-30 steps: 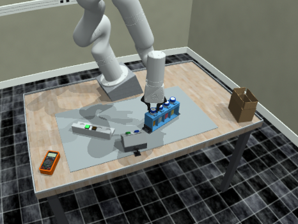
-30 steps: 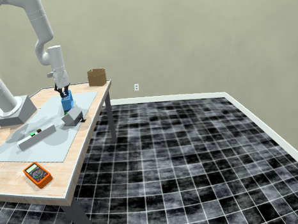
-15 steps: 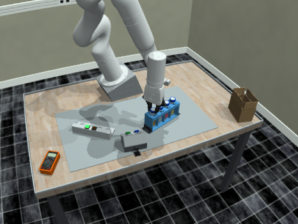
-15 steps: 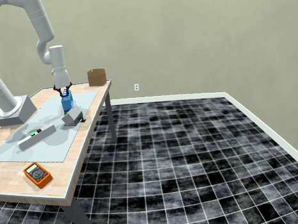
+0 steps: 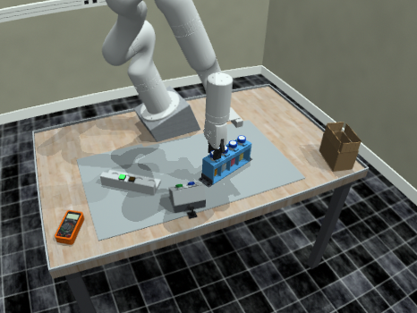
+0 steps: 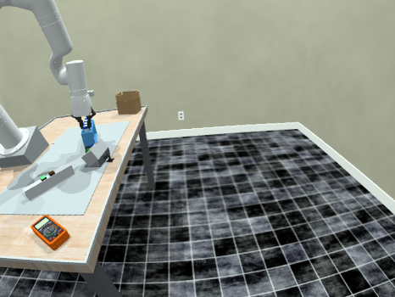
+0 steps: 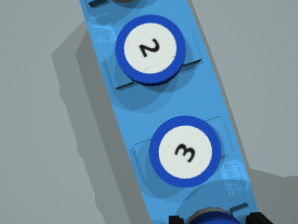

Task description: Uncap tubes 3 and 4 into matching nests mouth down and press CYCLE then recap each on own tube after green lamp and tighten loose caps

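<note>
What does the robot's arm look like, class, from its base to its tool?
The smooth, glossy white jointed arm has rounded tube-like sections and thin dotted joint rings. It ends in a white-bodied tool with slim black fingers. No cables show along it.

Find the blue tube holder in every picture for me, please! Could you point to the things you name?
Top: the blue tube holder [image 5: 208, 168] [image 6: 87, 137] [image 7: 167, 102] is just right of the middle.
Exterior: it's left of the middle, small, seen end-on.
Wrist: it's big, slanting from the top down to the bottom edge.
Shared landmark: the grey mat [image 5: 107, 215] [image 6: 72, 205] [image 7: 30, 50] under it.
</note>
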